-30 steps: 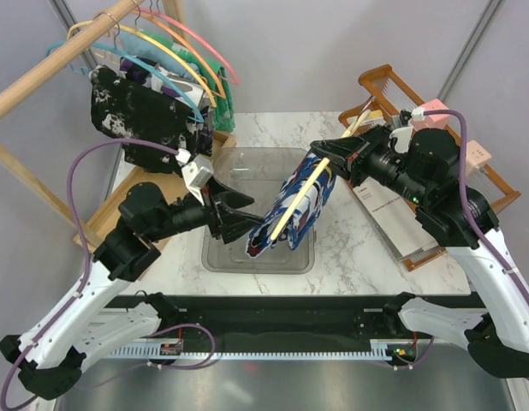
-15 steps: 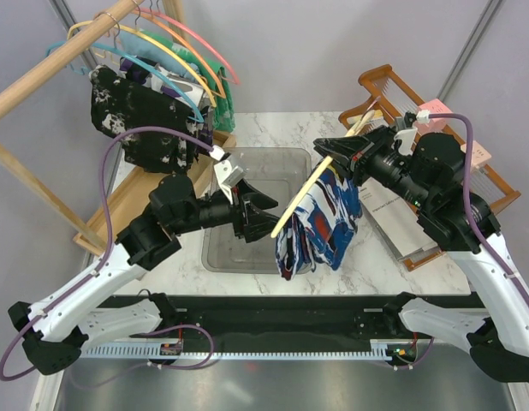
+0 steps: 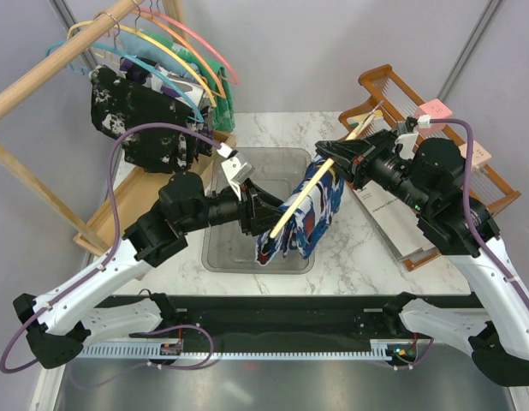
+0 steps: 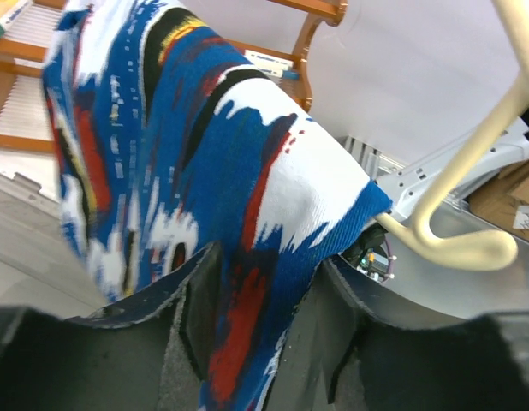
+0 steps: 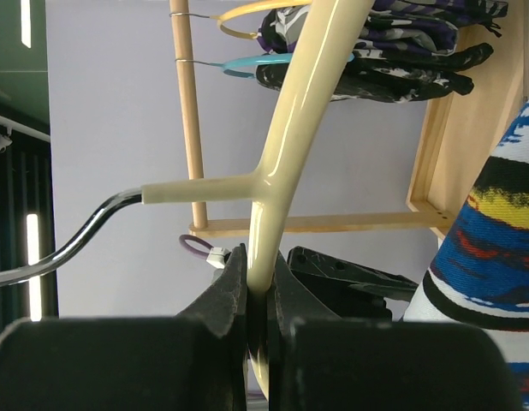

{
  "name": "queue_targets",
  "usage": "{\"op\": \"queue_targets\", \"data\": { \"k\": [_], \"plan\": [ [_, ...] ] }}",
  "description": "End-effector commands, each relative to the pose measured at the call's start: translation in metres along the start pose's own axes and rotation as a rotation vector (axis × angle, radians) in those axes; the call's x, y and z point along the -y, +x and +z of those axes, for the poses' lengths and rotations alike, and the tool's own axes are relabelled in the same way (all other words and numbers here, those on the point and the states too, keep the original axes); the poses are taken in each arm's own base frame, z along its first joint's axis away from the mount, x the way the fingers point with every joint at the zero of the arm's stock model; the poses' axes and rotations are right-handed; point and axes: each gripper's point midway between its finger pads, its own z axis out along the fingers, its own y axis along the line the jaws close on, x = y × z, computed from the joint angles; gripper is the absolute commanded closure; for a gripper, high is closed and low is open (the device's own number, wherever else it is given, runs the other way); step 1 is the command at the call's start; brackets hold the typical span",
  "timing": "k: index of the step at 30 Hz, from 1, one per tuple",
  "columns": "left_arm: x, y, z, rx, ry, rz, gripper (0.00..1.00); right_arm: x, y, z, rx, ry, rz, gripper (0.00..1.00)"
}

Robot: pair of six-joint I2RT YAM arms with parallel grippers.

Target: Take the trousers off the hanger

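Robotics lab, grey partition walls [image 3: 333, 51], marble-look table [image 3: 273, 128], wooden garment rack [image 3: 42, 81]

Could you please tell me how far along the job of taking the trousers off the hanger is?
Done: the right gripper is clamped on the hanger, holding it aloft. In hand: the left gripper has its jaws either side of the hanging trousers; a firm grip cannot be confirmed. Left: the trousers are draped over the hanger, so pulling them off remains.

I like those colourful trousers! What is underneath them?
Under the trousers sits a see-through plastic tub on the marble table. The hanging cloth covers the tub's right part, so whatever lies there cannot be seen.
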Motion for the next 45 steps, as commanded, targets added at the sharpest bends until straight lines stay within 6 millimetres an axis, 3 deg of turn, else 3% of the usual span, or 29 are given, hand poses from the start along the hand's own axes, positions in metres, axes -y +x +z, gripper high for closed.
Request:
{"op": "queue_targets", "data": {
  "k": [1, 6, 14, 23, 25, 26, 28, 29, 39, 45],
  "plan": [
    [-0.004, -0.03, 0.002, 0.083, -0.046, 0.059, 0.5, -0.074, 0.003, -0.032, -0.009, -0.276, 0.005, 1.0],
    [-0.011, -0.032, 0.003, 0.087, -0.086, 0.064, 0.57, -0.076, 0.005, -0.033, -0.023, -0.288, 0.012, 1.0],
    [-0.014, -0.028, 0.013, 0.067, -0.093, 0.049, 0.52, -0.074, 0.006, -0.034, -0.031, -0.291, 0.026, 1.0],
    [-0.028, -0.033, 0.018, 0.062, -0.17, 0.057, 0.66, -0.075, 0.007, -0.038, -0.036, -0.3, 0.032, 1.0],
    [-0.031, -0.036, 0.017, 0.065, -0.193, 0.052, 0.73, -0.073, 0.007, -0.039, -0.033, -0.298, 0.035, 1.0],
    [-0.03, -0.041, 0.016, 0.077, -0.195, 0.053, 0.75, -0.073, 0.007, -0.04, -0.033, -0.298, 0.037, 1.0],
    [-0.029, -0.052, 0.013, 0.1, -0.204, 0.046, 0.97, -0.069, 0.008, -0.042, -0.034, -0.295, 0.042, 1.0],
    [-0.03, -0.057, 0.012, 0.114, -0.221, 0.04, 0.98, -0.069, 0.008, -0.045, -0.034, -0.298, 0.045, 1.0],
    [-0.021, -0.113, -0.016, 0.241, -0.273, 0.049, 0.98, -0.039, 0.005, -0.054, -0.005, -0.225, 0.045, 1.0],
    [-0.015, -0.163, -0.023, 0.332, -0.304, 0.076, 0.98, -0.014, 0.01, -0.049, -0.033, -0.166, 0.048, 1.0]
  ]
}}
